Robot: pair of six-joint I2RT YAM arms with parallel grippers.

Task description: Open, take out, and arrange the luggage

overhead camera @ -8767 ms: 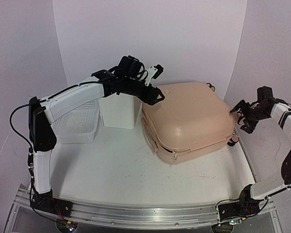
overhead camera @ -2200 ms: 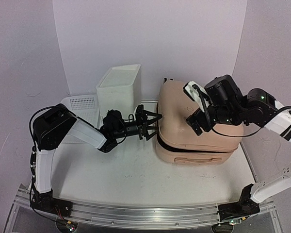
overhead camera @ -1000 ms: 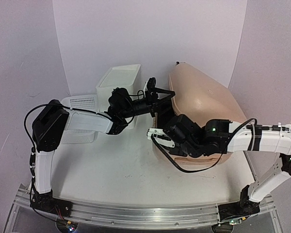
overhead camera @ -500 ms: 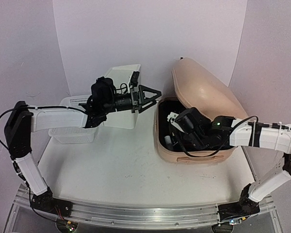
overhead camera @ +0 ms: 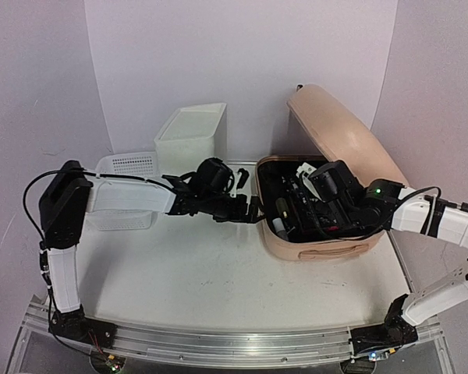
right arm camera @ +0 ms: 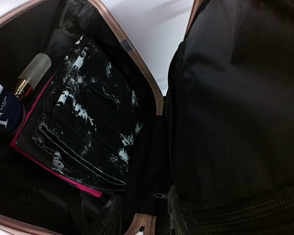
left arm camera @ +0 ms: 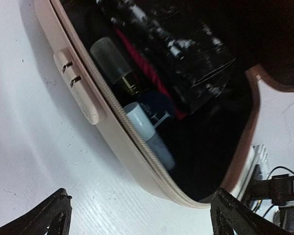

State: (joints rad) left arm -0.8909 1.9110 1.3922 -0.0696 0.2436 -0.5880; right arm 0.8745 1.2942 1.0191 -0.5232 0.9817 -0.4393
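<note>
Luggage [overhead camera: 320,248] open, unpacking stage | left gripper [overhead camera: 249,209] spread empty beside its rim | right gripper [overhead camera: 295,209] inside it, grip unreadable | next I grasp the jeans [right arm camera: 88,132].

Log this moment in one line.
luggage: open, not unpacked | inside: jeans, bottle | left gripper: open, empty, outside luggage | right gripper: partly open, empty, over contents

surface: white table [overhead camera: 203,288] | on it: open luggage [overhead camera: 327,251] right; white box [overhead camera: 189,148] and mesh basket [overhead camera: 129,165] rear-left
</note>
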